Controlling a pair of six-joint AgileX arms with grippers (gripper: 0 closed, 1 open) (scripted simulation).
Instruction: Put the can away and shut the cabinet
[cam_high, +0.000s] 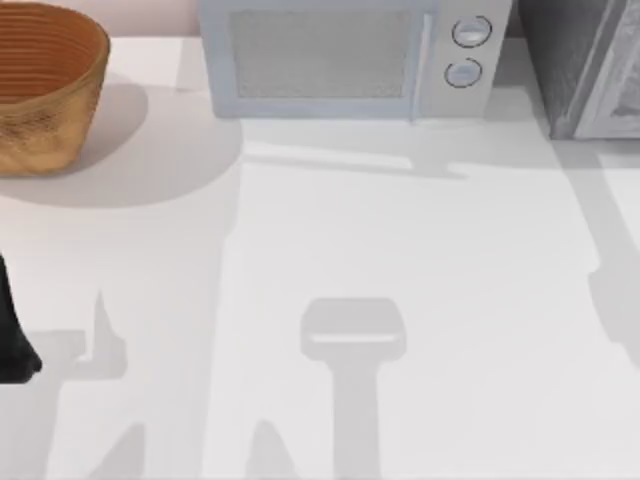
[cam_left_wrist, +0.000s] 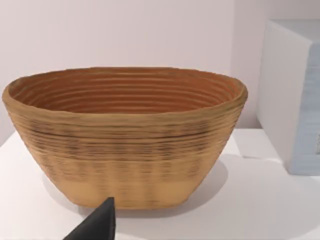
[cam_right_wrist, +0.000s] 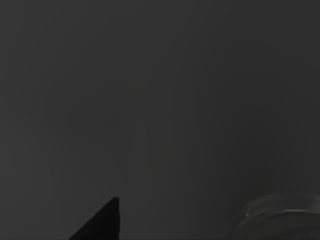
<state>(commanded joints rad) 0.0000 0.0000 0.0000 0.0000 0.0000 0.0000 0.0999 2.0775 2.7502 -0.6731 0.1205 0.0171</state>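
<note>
**Can not locatable; left arm cut off at table edge, right wrist view dark**

Nearest, the bare white table (cam_high: 320, 260) carried only soft grey shadows across its front. The left arm (cam_high: 12, 335) was a dark shape cut off by the table's left edge, low over the surface. In its wrist view one black tip of the left gripper (cam_left_wrist: 97, 227) poked in, aimed at the basket; the rest was out of frame, so I cannot tell whether it was spread or closed.

Farther back at the left sat the woven basket (cam_high: 45, 85), partly cropped, its visible inside bare. The microwave (cam_high: 350, 55) stood back centre with its door shut and its top cut off. The grey cabinet (cam_high: 585, 65) was clipped by the back right corner, door state unclear.

The right wrist view was dark; the right gripper's grip could not be told. The can's place could not be told.
</note>
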